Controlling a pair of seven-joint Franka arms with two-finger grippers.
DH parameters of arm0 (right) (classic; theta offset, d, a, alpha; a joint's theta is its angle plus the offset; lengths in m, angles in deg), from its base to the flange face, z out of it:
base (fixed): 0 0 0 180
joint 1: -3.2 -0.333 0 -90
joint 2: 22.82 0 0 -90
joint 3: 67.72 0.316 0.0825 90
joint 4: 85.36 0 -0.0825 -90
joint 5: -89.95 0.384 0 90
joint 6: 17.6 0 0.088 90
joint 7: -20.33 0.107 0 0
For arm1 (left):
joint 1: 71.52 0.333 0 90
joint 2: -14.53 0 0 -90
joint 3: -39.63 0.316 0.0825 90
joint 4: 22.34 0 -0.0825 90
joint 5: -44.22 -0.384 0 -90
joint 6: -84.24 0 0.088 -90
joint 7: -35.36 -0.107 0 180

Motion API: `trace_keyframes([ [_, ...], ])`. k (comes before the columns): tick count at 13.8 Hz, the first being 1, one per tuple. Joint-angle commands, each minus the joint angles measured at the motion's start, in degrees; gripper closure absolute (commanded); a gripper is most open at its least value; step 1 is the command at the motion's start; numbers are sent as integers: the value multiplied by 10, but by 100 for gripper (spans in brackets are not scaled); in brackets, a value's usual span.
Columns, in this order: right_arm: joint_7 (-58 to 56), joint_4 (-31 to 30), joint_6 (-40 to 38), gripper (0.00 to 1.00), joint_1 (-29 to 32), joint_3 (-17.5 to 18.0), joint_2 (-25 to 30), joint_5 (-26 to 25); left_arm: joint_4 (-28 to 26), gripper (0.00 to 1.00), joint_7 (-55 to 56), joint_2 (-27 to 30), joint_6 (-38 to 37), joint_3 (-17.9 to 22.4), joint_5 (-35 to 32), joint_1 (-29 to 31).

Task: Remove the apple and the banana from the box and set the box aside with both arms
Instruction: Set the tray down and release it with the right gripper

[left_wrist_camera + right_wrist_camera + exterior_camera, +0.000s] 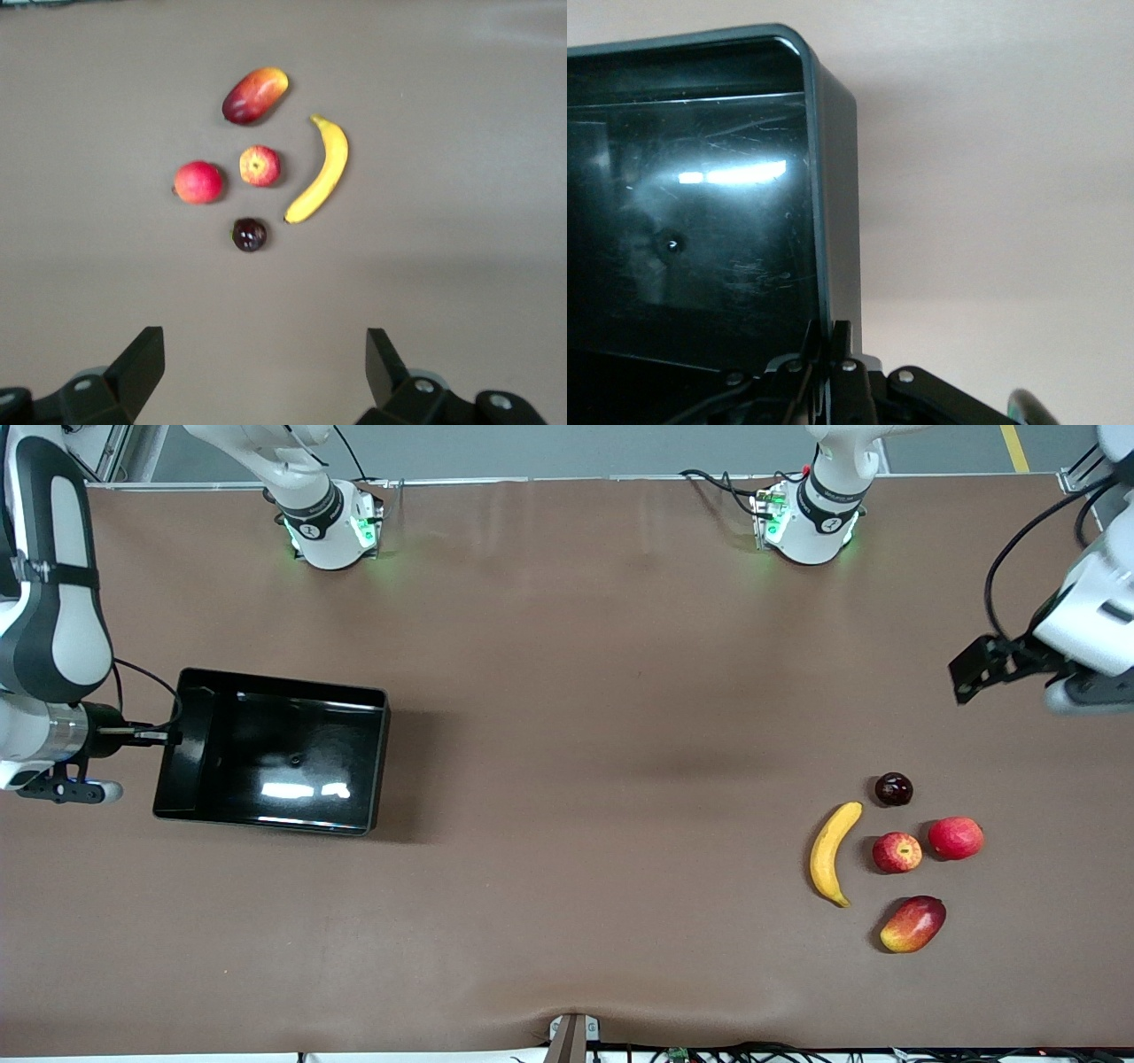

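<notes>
R tool [827, 354] pinched shut on black box's wall, above table; L tool [266, 372] spread wide, hovering.

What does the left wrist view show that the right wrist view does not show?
Only the left wrist view shows the fruits: the banana, the streaked apple, a plainer red fruit, a mango and a small dark fruit. It also shows the left gripper open above bare table, short of the fruits.

Only the right wrist view shows the black box, with the right gripper shut on its wall.

Both show the brown table.
</notes>
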Motion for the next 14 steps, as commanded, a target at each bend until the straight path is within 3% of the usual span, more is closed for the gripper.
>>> trace_keyframes([
  [1, -58, -66, 66, 100, 52, 12, 12, -2, -6, 0, 3, 34, -41, 83, 49, -65],
  [4, -102, -98, 123, 100, 82, 13, -12, -1, -20, 0, 14, 54, -46, 118, 53, -108],
  [8, -162, -91, 159, 99, 105, 13, -42, 2, -27, 0, 13, 62, -47, 120, 54, -108],
  [9, -162, -89, 156, 31, 103, 13, -42, 2, -28, 0, 13, 62, -47, 120, 54, -109],
  [10, -161, -85, 151, 0, 101, 14, -41, 3, -27, 0, 11, 58, -46, 119, 55, -103],
  [14, -161, 30, 22, 0, 79, 21, -38, 5, -27, 0, 11, 55, -43, 118, 55, -103],
])
